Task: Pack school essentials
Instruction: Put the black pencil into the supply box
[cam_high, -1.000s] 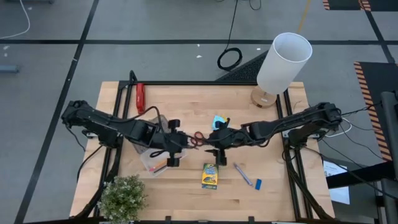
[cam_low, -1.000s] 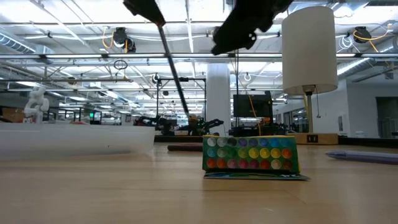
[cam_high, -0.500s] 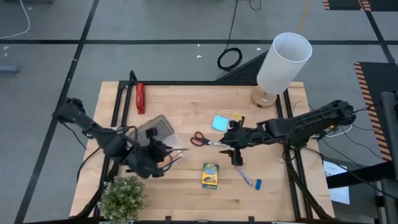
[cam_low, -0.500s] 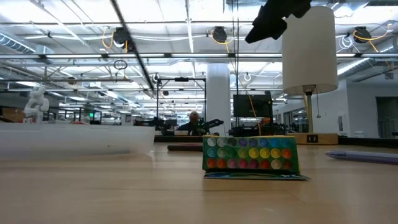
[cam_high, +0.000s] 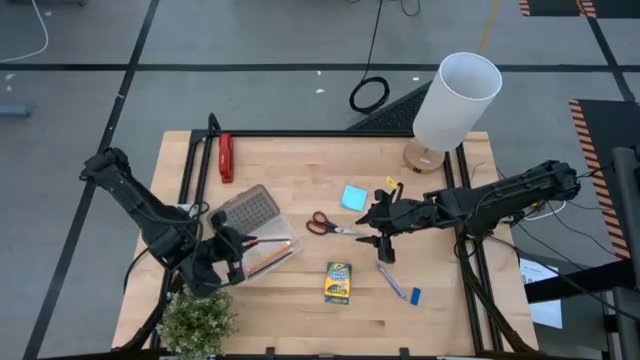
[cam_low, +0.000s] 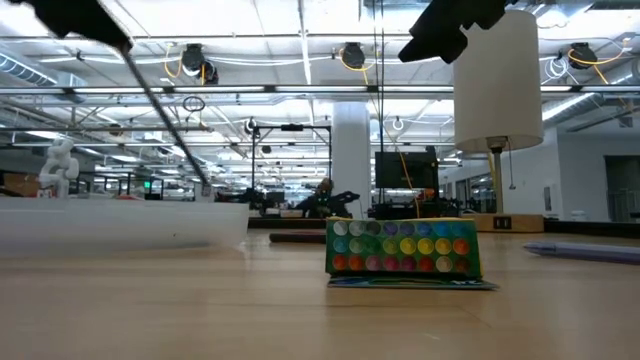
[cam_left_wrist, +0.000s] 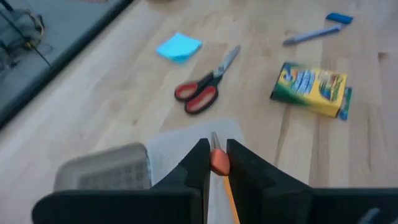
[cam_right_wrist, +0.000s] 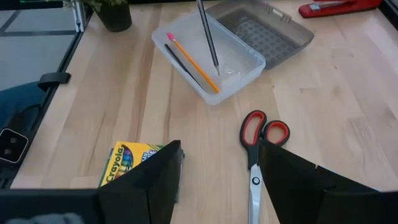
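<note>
Filling the middle of the high view, the wooden worktop (cam_high: 300, 170) now has scissors at its centre. A second ago both arms met over the red-handled scissors (cam_high: 328, 224); since then they have drawn apart.

The left tool (cam_high: 225, 262) has swung to the lower left of the frame. It is clenched on a thin stick that I take to be the dark pencil (cam_right_wrist: 208, 34), whose far end dips into the clear plastic case (cam_high: 262, 252). The right tool (cam_high: 378, 228) has backed off to the right of the scissors, its fingers spread and grasping nothing. I judge that the pencil is about to be let go into the case, which would leave the left arm free for the next item.

At the upper right stands a white-shaded lamp (cam_high: 457, 98), well clear of the work. A potted plant (cam_high: 196, 318) sits at the lower left, just beside the left tool, and could be brushed as that arm lifts away. The case's grey dotted lid (cam_high: 250, 208) lies open behind it, and an orange pencil (cam_right_wrist: 189, 62) already rests inside.

Still unpacked on the worktop:
- the yellow-green crayon box (cam_high: 339, 282), at lower centre
- the scissors
- the light-blue notepad (cam_high: 353, 197)
- the blue pen (cam_high: 392, 280)
- the tiny blue eraser (cam_high: 415, 296)

A red bar-shaped tool (cam_high: 226, 158) lies apart at the upper left.
</note>
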